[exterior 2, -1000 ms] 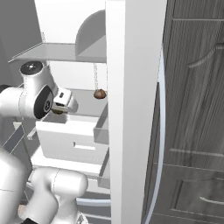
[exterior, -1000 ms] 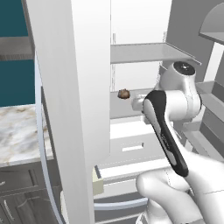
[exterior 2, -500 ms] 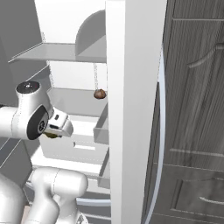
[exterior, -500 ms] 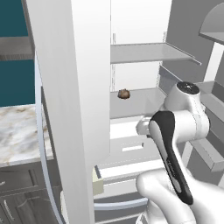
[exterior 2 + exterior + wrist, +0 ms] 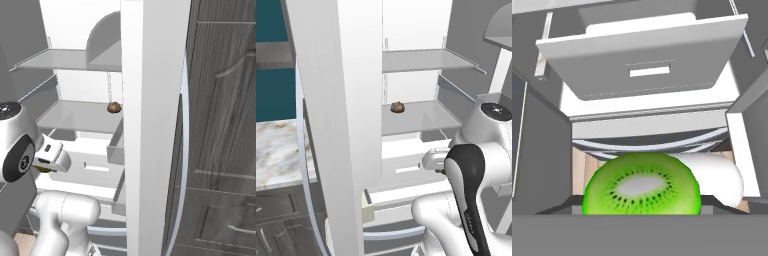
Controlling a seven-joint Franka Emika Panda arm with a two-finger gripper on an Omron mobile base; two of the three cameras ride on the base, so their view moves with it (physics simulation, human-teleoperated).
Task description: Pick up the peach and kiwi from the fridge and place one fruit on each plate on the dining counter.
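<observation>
The kiwi [image 5: 643,186] sits right at the bottom of the hand view, its bright green cut face with a pale core turned to the camera. My gripper [image 5: 642,206] is shut on it; the fingertips are hidden behind the fruit. In the right base view the gripper [image 5: 48,166] hangs low before the open fridge [image 5: 80,117], with an olive sliver of kiwi [image 5: 44,170] under the white hand. The hand [image 5: 434,160] is level with the white drawers [image 5: 406,167]. The plates and dining counter are out of view.
The brown lumpy peach [image 5: 398,107] [image 5: 114,107] lies on the grey middle shelf. An open fridge door [image 5: 341,125] stands close on the left, another door edge [image 5: 152,125] on the right. A white drawer [image 5: 644,55] lies ahead of the hand. A marbled counter over cabinets [image 5: 276,150] is far left.
The arm has dropped from shelf height to drawer level and drawn back from the fridge, carrying the kiwi. The peach has stayed on its shelf.
</observation>
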